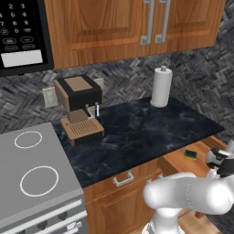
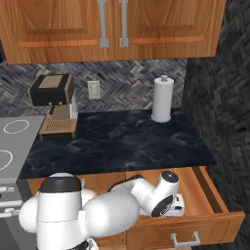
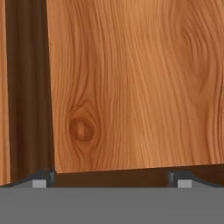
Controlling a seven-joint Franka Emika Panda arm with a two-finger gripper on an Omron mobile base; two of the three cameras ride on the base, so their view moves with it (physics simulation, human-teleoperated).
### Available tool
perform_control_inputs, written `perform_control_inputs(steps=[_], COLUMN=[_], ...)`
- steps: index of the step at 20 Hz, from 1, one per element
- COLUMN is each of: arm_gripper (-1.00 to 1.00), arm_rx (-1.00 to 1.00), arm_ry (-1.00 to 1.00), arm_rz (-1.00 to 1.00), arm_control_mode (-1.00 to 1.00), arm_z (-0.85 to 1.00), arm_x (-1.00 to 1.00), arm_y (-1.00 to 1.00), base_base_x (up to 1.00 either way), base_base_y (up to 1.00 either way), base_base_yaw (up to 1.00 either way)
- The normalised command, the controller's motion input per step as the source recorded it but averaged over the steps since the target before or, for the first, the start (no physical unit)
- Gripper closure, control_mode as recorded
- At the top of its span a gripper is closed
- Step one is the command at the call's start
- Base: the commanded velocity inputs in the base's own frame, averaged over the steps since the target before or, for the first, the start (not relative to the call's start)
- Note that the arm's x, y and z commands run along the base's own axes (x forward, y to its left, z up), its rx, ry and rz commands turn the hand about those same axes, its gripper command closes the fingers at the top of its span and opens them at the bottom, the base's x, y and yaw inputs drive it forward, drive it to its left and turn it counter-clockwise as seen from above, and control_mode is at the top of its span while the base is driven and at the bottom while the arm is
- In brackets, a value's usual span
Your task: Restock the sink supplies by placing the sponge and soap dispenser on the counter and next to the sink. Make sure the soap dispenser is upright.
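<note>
The sponge (image 1: pixel 190 155), yellow with a dark green top, lies on the floor of an open wooden drawer (image 2: pixel 211 188) under the right end of the dark marbled counter (image 1: pixel 137 132). My gripper (image 3: pixel 111 180) reaches down into that drawer, to the right of the sponge in the left base view. It is open, the two fingertips (image 3: pixel 43 179) far apart with nothing between them, over bare wood. In the right base view my hand (image 2: pixel 168 204) sits low in the drawer near its front wall. The soap dispenser and the sink are out of view.
A brown coffee machine (image 1: pixel 78 107) stands at the counter's back left and a white paper-towel roll (image 1: pixel 161 87) at the back right. The grey stovetop (image 1: pixel 32 173) adjoins on the left. Wooden wall cabinets (image 2: pixel 112 24) hang above, a microwave (image 1: pixel 20 32) at upper left.
</note>
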Motion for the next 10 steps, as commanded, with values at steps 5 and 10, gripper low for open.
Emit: perform_control_inputs(steps=[5,10], arm_gripper=[-1.00,-1.00], arm_rx=[0.00,0.00], arm_ry=[0.00,0.00], arm_rz=[0.00,0.00], arm_control_mode=[-1.00,-1.00], arm_z=[-0.25,-0.24], arm_x=[-0.05,-0.28], arm_y=[-0.30,-0.25], base_base_x=[0.00,0.00], base_base_y=[0.00,0.00], base_base_yaw=[0.00,0.00])
